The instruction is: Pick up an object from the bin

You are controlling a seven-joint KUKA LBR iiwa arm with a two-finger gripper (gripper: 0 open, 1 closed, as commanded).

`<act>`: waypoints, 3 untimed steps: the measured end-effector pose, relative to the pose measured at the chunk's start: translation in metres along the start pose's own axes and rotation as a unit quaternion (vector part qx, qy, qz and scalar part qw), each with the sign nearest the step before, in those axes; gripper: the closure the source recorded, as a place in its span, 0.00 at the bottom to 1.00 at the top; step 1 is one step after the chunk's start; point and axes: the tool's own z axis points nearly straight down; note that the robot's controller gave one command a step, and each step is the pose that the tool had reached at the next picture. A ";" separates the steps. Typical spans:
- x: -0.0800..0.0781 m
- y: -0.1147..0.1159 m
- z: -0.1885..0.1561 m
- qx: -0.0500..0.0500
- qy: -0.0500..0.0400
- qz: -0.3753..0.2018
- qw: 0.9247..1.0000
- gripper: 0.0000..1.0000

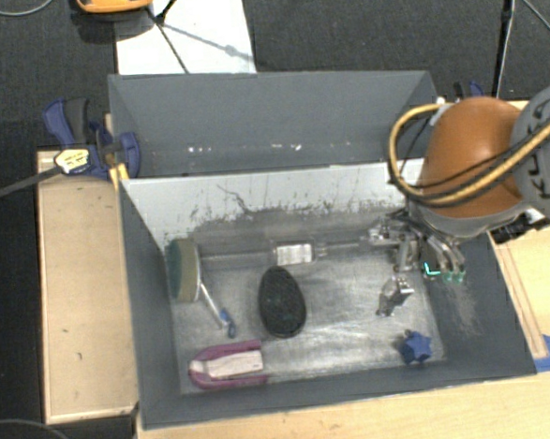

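The pick is not yet made, as far as the view shows. The claw (393, 301) hangs low in the right part of the grey metal bin (277, 120), over bare floor, and nothing can be seen in it. Nearest lies a small dark-blue knobbly piece (415, 347), toward the front right corner and apart from the claw. Farther off are a black oval brush-like pad (281, 301) at mid-floor and a clear rod-like piece with a white label just behind it. At the left is a round grey-green scrubbing head on a thin white handle (182, 269), and at the front left a flat pink-and-white packet (228, 364). All of them rest on the bin floor, so closing on one and lifting it appear to remain.

Whether the claw is open or closed I cannot tell, since the wrist's metal parts crowd around it. The arm's orange cover (468, 153) hides the bin's right back corner. What the blue piece is I cannot make out.
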 end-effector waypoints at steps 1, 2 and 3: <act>0.006 0.092 0.076 -0.002 -0.001 -0.072 0.997 0.00; 0.026 0.171 0.079 -0.002 -0.003 -0.016 1.000 0.00; 0.026 0.166 0.079 0.000 -0.002 -0.014 1.000 1.00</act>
